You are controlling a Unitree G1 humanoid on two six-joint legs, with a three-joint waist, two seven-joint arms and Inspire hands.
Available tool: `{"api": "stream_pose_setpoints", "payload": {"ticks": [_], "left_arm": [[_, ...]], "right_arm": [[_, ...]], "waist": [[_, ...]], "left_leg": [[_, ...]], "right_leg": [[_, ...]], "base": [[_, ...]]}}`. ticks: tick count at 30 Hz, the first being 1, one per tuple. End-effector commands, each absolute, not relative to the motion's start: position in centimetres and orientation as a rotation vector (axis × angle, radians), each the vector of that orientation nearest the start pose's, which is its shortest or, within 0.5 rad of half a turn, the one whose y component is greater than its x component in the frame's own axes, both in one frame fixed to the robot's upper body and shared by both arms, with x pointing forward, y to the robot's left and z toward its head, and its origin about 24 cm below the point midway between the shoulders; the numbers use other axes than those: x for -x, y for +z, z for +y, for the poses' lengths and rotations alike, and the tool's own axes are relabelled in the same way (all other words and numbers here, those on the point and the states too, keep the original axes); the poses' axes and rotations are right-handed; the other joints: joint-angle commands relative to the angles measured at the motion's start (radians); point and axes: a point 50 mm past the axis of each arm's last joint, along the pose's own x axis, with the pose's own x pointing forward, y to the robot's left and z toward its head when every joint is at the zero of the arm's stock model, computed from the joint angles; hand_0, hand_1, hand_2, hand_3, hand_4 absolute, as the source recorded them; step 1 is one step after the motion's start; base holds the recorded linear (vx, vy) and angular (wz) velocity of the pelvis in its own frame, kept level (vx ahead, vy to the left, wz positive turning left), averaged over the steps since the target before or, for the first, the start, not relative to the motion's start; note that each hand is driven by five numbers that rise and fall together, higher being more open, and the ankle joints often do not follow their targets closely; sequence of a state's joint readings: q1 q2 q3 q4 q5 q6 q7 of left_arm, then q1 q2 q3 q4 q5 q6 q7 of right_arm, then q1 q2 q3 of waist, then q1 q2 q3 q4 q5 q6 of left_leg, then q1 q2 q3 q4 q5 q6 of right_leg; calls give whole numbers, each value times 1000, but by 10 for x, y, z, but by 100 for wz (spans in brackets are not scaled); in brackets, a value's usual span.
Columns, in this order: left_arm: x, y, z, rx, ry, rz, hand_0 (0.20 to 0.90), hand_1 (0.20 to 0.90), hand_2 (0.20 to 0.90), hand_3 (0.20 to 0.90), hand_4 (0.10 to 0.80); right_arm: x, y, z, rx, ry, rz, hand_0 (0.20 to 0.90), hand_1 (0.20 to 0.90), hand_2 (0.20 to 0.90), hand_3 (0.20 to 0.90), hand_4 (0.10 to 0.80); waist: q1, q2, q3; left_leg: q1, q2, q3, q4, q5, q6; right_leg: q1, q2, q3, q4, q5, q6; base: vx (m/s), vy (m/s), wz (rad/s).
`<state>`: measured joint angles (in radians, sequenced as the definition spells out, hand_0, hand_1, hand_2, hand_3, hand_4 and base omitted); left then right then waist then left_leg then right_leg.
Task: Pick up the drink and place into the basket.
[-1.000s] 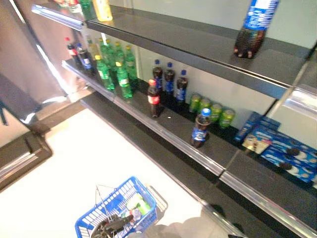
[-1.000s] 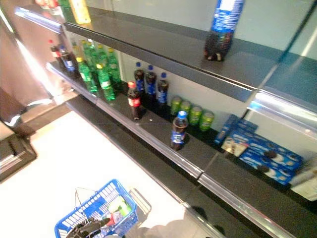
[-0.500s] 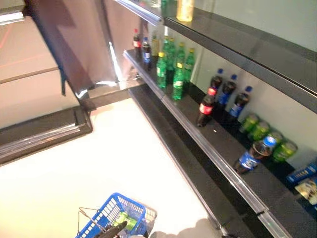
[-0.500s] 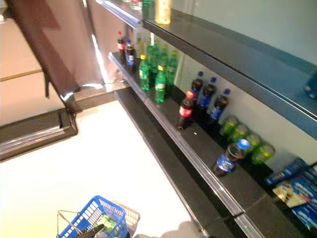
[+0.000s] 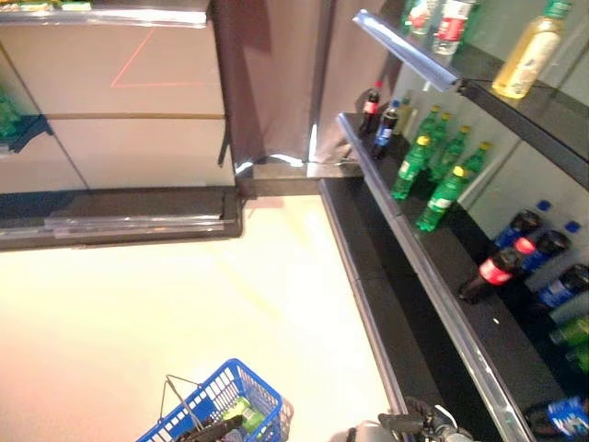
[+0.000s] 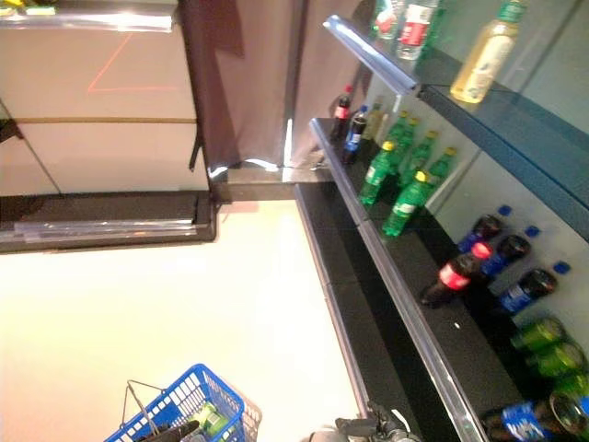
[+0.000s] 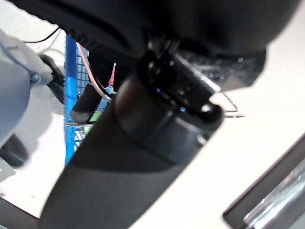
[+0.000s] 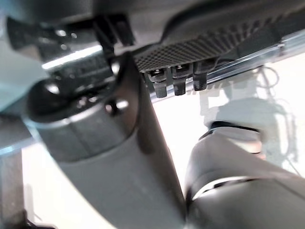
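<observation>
A blue wire basket (image 5: 230, 391) hangs at the lower left with a green item (image 5: 241, 413) inside. My left hand (image 5: 210, 430) is dark at the basket's near edge, curled on its handle; the left wrist view shows blue mesh (image 7: 71, 90) past the thumb. My right hand (image 5: 419, 425) sits low at the bottom edge beside the shelf front, with no drink seen in it. Drinks stand on the middle shelf (image 5: 442, 285): green bottles (image 5: 433, 184), a red-label cola bottle (image 5: 492, 273) and blue-label bottles (image 5: 552, 276). A blue-label bottle (image 5: 563, 414) stands at the far lower right.
An upper shelf (image 5: 414, 51) carries a yellow bottle (image 5: 526, 55) and clear bottles. Two dark bottles (image 5: 377, 115) stand at the shelf's far end. A dark curtain (image 5: 276, 83) hangs behind. A low dark ledge (image 5: 120, 216) crosses the pale floor on the left.
The whole picture has swung left along the shelves, so the camera moved. The basket stays at the lower left with my left hand. My right hand now shows at the bottom edge.
</observation>
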<state>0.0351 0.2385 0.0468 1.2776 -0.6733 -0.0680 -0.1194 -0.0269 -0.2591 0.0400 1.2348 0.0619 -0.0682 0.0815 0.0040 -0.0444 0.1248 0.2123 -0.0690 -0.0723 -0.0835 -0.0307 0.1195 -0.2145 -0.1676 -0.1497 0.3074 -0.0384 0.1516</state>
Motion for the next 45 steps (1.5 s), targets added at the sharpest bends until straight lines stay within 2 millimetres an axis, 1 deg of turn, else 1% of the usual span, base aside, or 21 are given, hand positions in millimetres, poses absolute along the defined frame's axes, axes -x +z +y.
{"api": "stream_pose_setpoints", "payload": {"ticks": [1,3,5,7,9,11,12,13,14,16,20,24,30,32,34,35,36,39,41,42,45], "left_arm": [[-154,-127,259,457,404,693,300,300,300,200,100],[-149,-128,261,457,398,696,300,300,300,200,100],[-146,-130,261,456,391,702,300,300,300,200,100],[-143,-133,255,460,371,713,300,300,300,200,100],[-141,-134,252,470,367,715,300,300,300,200,100],[-144,-134,244,500,352,694,300,300,300,200,100],[-145,-134,241,511,351,687,300,300,300,200,100],[-148,-134,239,520,347,682,300,300,300,200,100],[-149,-133,239,521,343,681,300,300,300,200,100],[-155,-131,239,523,330,673,300,300,300,200,100],[-156,-129,246,547,366,656,300,300,300,200,100],[-153,-130,245,551,361,664,300,300,300,200,100],[-149,-130,247,550,369,662,300,300,300,200,100],[-152,-127,252,534,358,661,300,300,300,200,100],[-160,-122,258,520,342,651,300,300,300,200,100],[-161,-121,258,516,340,649,300,300,300,200,100],[-166,-119,259,495,327,646,300,300,300,200,100],[-169,-117,260,463,321,647,300,300,300,200,100],[-170,-116,261,464,336,646,300,300,300,200,100],[-170,-116,261,463,336,646,300,300,300,200,100],[-179,-114,252,448,291,646,300,300,300,200,100]], "right_arm": [[-46,-165,-250,213,-63,1336,900,900,900,900,800],[-45,-165,-250,218,-52,1347,900,900,900,900,800],[-42,-166,-251,217,-59,1357,900,900,900,900,800],[-38,-166,-252,214,-78,1373,900,900,900,900,800],[-39,-165,-253,217,-82,1371,900,900,900,900,800],[-48,-163,-258,247,-63,1345,900,900,900,900,800],[-50,-162,-261,256,-67,1339,900,900,900,900,800],[-50,-160,-265,256,-83,1334,900,900,900,900,800],[-51,-160,-266,254,-88,1331,900,900,900,900,800],[-55,-159,-268,250,-88,1320,900,900,900,900,800],[-65,-158,-267,286,-58,1319,900,900,900,900,800],[-52,-160,-268,294,-75,1346,900,900,900,900,800],[-47,-160,-269,298,-92,1355,900,900,900,900,800],[-48,-161,-265,282,-70,1347,900,900,900,900,800],[-52,-162,-259,261,-81,1333,900,900,900,900,800],[-53,-162,-259,254,-84,1331,900,900,900,900,800],[-55,-162,-256,243,-75,1322,900,900,900,900,800],[-56,-163,-252,230,-49,1308,900,900,900,900,800],[-55,-164,-248,233,-24,1307,900,900,900,900,800],[-55,-164,-248,233,-24,1307,900,900,900,900,800],[-54,-165,-245,210,-60,1303,900,900,900,900,800]], "waist": [[-33,-21,9],[-46,-16,24],[-49,-18,18],[-54,-20,-8],[-58,-18,-26],[-48,-26,-34],[-40,-27,-30],[-30,-43,-22],[-27,-41,-19],[-13,-41,-11],[8,-10,-11],[30,14,-7],[55,13,-7],[56,-2,-16],[45,-7,-20],[44,-4,-22],[33,12,-19],[22,31,-10],[19,26,-9],[17,25,-7],[-1,-5,-2]], "left_leg": [[3,-43,113,47,-71,-60],[24,-41,77,74,-106,-49],[30,-43,56,96,-122,-49],[44,-51,29,132,-147,-60],[53,-42,46,179,-162,-77],[-76,-18,115,496,13,-165],[-134,-15,136,573,39,-183],[-228,30,202,668,74,-202],[-252,51,213,690,72,-205],[-281,112,248,653,57,-194],[-225,133,260,289,57,-180],[-289,221,248,65,209,-236],[-282,175,263,61,163,-199],[-259,128,259,62,129,-161],[-226,85,241,53,105,-119],[-223,84,236,49,104,-115],[-198,79,221,36,94,-99],[-172,81,222,40,71,-86],[-157,76,239,45,52,-82],[-152,74,237,45,51,-83],[-113,41,216,50,25,-106]], "right_leg": [[-34,-6,6,-186,331,40],[-78,16,20,-159,338,36],[-33,41,41,-193,291,18],[18,69,48,-218,256,-8],[47,77,35,-221,232,-29],[140,84,21,-260,187,-78],[161,81,8,-267,177,-90],[202,67,-13,-279,156,-106],[212,69,-21,-282,149,-110],[250,71,-43,-288,115,-119],[284,115,-7,-287,63,-104],[336,156,39,-285,-1,-114],[362,134,14,-225,-40,-101],[353,114,27,-165,-12,-71],[280,107,62,24,39,-22],[260,113,69,52,56,-15],[178,135,83,234,98,13],[45,126,66,443,130,20],[26,74,42,372,132,9],[33,72,38,352,132,8],[92,52,-3,-88,135,-9]], "base": [[419,-105,79],[486,-129,55],[365,-129,49],[284,-116,102],[278,-130,120],[255,-191,40],[168,-177,-4],[98,-101,-15],[99,-89,-13],[152,-30,11],[252,116,-4],[407,197,-16],[341,180,-18],[367,215,-9],[294,223,-4],[201,198,-5],[182,181,-7],[130,129,0],[192,46,17],[282,-84,14],[298,-160,20]]}}
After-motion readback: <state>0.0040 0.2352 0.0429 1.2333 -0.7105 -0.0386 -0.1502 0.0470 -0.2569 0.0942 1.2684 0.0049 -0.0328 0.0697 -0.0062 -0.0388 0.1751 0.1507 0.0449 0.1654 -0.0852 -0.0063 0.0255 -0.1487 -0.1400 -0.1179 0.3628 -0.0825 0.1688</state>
